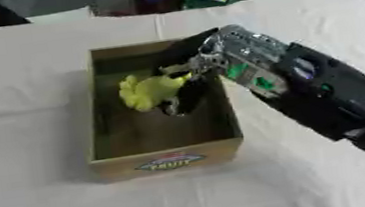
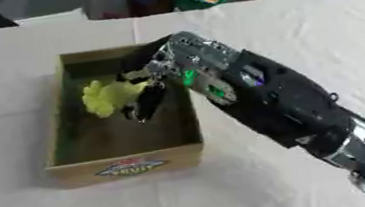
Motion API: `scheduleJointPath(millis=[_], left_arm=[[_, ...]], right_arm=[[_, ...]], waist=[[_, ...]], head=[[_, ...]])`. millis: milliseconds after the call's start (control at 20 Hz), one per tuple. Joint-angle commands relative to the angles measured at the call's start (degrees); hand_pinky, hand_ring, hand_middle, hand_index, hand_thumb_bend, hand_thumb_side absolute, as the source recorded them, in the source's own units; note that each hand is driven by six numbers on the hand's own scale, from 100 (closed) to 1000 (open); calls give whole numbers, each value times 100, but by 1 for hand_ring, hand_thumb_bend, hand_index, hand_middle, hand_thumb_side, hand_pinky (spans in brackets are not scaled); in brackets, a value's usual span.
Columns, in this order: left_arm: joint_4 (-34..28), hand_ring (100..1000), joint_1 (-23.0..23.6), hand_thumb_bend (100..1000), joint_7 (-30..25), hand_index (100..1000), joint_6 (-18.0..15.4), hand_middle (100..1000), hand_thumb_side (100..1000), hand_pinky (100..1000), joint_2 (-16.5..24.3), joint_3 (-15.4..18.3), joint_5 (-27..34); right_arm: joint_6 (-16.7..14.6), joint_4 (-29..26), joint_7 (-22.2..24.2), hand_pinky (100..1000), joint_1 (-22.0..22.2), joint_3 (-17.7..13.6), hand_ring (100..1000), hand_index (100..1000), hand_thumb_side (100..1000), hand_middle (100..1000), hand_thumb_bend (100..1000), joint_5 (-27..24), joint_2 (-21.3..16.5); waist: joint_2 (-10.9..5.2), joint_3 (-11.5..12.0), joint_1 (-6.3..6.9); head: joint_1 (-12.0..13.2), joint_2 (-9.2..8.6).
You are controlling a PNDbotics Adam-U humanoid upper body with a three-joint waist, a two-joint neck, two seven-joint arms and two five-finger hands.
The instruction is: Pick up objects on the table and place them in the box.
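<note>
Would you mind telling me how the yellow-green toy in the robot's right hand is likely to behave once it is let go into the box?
The yellow-green toy looks lobed and soft, so it probably flops rather than rolls. Held by the right hand at one side, it seems light. The cardboard box has upright walls, so it likely stays inside.

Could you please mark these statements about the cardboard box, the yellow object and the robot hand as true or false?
1. The right robot hand reaches into the open brown cardboard box. True.
2. The soft-looking yellow object lies on the white tablecloth outside the box. False: it is inside the box, at the robot hand.
3. The left robot hand holds the box. False: it shows in neither view.
4. The box has a label on its near wall. True.
</note>
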Motion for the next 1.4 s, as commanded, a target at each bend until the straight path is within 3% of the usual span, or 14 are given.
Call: scheduleJointPath(millis=[50, 300, 550, 700, 950, 1100, 1150, 1250, 1300, 1400], left_arm=[[-112, 461, -16, 100, -18, 629, 2, 566, 539, 374, 86, 1, 9], [-112, 462, -10, 100, -16, 629, 6, 566, 539, 374, 89, 2, 10], [-112, 462, 3, 100, -12, 628, -3, 566, 539, 374, 90, 5, 14], [-112, 462, 8, 100, -8, 628, -8, 566, 539, 374, 86, 10, 14], [-112, 463, 11, 100, 12, 628, -22, 567, 539, 373, 79, 28, 3], [-112, 463, 6, 100, 26, 627, -25, 567, 539, 373, 77, 37, -5], [-112, 463, 5, 100, 33, 628, -27, 567, 540, 373, 76, 42, -7], [-112, 463, 3, 100, 46, 627, -31, 567, 539, 374, 73, 52, -13], [-112, 463, 1, 100, 51, 627, -32, 567, 541, 374, 72, 56, -17], [-112, 464, -3, 100, 62, 627, -36, 567, 542, 374, 69, 64, -23]], right_arm=[[-66, 31, -5, 808, -170, -62, 902, 904, 587, 821, 419, 111, -56], [-115, -29, -5, 818, -219, -145, 922, 917, 582, 841, 703, 224, -86], [-59, -257, -5, 818, -184, -343, 912, 918, 599, 842, 712, 188, -140], [43, -664, -5, 819, -129, -607, 899, 909, 631, 838, 648, 99, -225], [334, -1721, -5, 821, 83, -1321, 872, 886, 711, 833, 413, -33, -521], [547, -2384, -11, 818, 304, -1768, 844, 869, 769, 821, 367, -212, -725], [656, -2614, -72, 818, 399, -1939, 834, 864, 825, 820, 269, -298, -787], [931, -2931, -363, 817, 584, -2237, 812, 851, 894, 814, 100, -464, -891], [1049, -2989, -608, 817, 666, -2358, 809, 849, 881, 812, 100, -547, -933], [1224, -3031, -1186, 820, 846, -2571, 783, 832, 942, 789, 100, -805, -994]], waist=[[-119, 10, 24], [-131, 9, 26], [-138, 8, 46], [-138, 1, 58], [-124, -41, 75], [-115, -68, 84], [-112, -75, 88], [-105, -88, 94], [-102, -92, 96], [-93, -111, 100]], head=[[-7, 35], [-3, 38], [10, 30], [19, 22], [55, 14], [89, 4], [97, -2], [116, -19], [125, -28], [147, -36]])
